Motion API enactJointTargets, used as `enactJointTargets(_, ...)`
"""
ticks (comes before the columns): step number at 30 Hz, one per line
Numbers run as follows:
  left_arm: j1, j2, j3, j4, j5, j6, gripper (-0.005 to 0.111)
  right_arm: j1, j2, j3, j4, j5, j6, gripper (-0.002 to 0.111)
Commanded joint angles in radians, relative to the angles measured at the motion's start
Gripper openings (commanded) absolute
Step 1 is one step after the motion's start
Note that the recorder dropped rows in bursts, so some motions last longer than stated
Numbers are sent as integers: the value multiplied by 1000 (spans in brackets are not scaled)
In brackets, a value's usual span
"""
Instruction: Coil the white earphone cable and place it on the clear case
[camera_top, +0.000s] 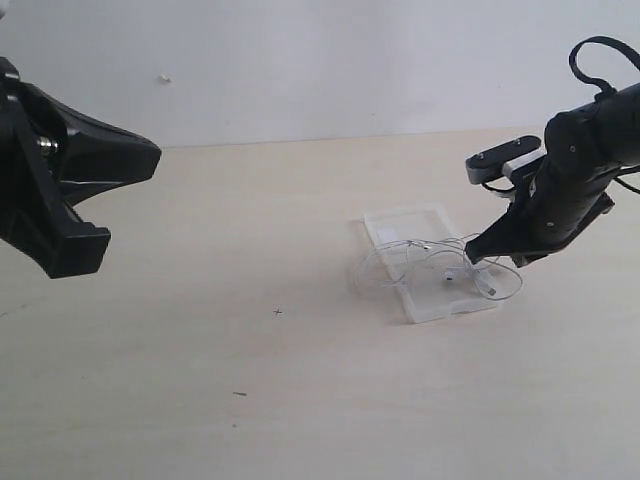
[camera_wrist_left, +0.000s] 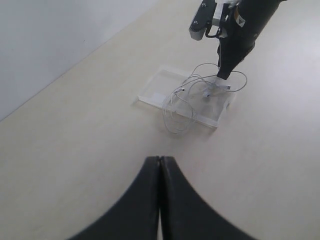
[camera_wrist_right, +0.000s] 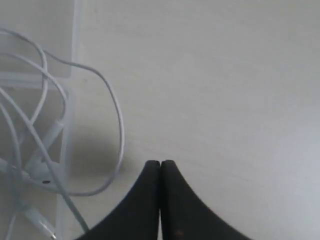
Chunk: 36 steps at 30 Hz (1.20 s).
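Closest in, my left pincer (camera_wrist_left: 159, 165) hangs well apart from the case (camera_top: 400, 222), jaws pressed together on nothing. Over at the case, my right pincer (camera_wrist_right: 160, 167) is pinched together too, and it's empty as far as I can see, with no wire between the tips. Its tip sits low at the case's edge, just beside the cable (camera_top: 430, 262).

And the cable is on the case, bunched in loose, uneven loops across the plastic. One loop spills off one long side of the case onto the table (camera_top: 250, 380). Another curls off the opposite side, right by my right tip.

So my read is that the main job is nearly done: wire gathered, most of it resting on the case. What's left, I'd judge, is tidying. Those two stray loops want nudging in if a neat coil is the standard. After that my right arm needs to lift clear without snagging the wire
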Motion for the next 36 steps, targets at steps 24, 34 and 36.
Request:
enactJointTargets(24, -3, -6, 6, -10, -17, 0, 0, -1, -92, 1, 261, 3, -205, 0)
enactJointTargets(34, -3, -6, 6, -10, -17, 0, 0, -1, -45, 1, 213, 22, -168, 0)
enactJointTargets(36, -3, -6, 6, -10, -21, 0, 0, -1, -45, 1, 300, 22, -244, 0)
